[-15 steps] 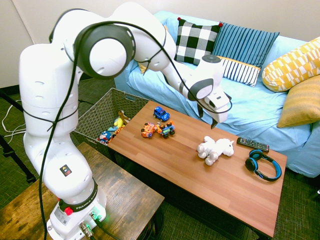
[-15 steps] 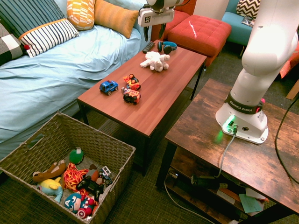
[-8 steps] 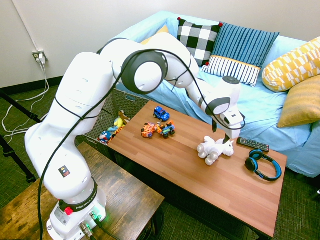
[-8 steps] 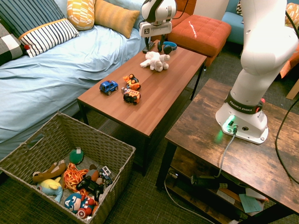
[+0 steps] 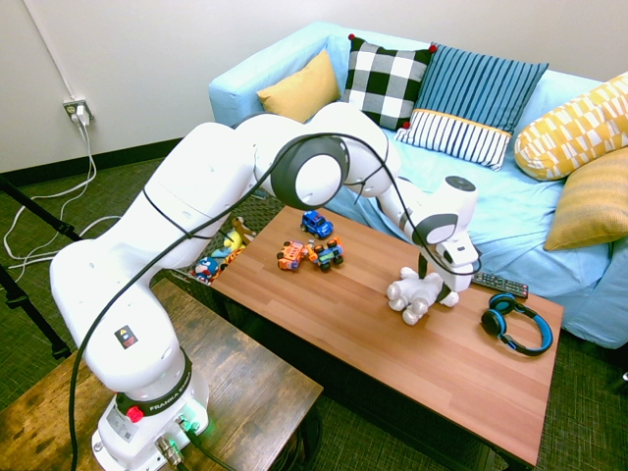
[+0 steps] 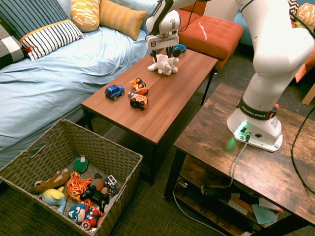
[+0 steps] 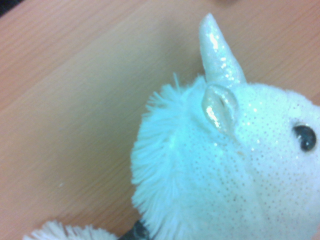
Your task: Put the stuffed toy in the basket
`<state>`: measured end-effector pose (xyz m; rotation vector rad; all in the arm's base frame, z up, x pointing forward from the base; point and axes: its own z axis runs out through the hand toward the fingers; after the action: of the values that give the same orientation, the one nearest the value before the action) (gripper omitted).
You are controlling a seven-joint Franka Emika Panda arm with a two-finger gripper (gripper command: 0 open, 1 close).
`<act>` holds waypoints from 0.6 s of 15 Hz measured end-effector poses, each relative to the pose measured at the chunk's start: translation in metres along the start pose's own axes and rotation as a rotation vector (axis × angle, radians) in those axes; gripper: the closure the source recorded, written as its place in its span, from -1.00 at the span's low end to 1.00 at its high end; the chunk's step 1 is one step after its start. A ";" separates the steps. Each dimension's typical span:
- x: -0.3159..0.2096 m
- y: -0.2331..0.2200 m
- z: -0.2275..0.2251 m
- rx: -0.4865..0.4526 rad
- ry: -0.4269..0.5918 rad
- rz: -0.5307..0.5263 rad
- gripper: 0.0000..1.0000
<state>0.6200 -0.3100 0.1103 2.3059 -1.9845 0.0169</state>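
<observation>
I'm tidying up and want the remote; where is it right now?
In the first exterior view, the remote lies on the coffee table at its sofa-side edge, between the stuffed toy and the headphones.

We see our white arm [image 5: 167,201] slanting up from its base, bending at the elbow joint [image 5: 309,172] with its dark ring, then reaching outward and down to the wrist [image 5: 437,214]. In the first exterior view we have it coming in from the left; in the second, from the right. Our jaws point downward and stand open, their two dark fingers [image 6: 170,51] apart
</observation>
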 end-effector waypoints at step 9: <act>0.000 0.001 0.007 -0.021 -0.032 0.019 1.00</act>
<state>0.6185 -0.3106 0.1038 2.2890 -2.0114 -0.0390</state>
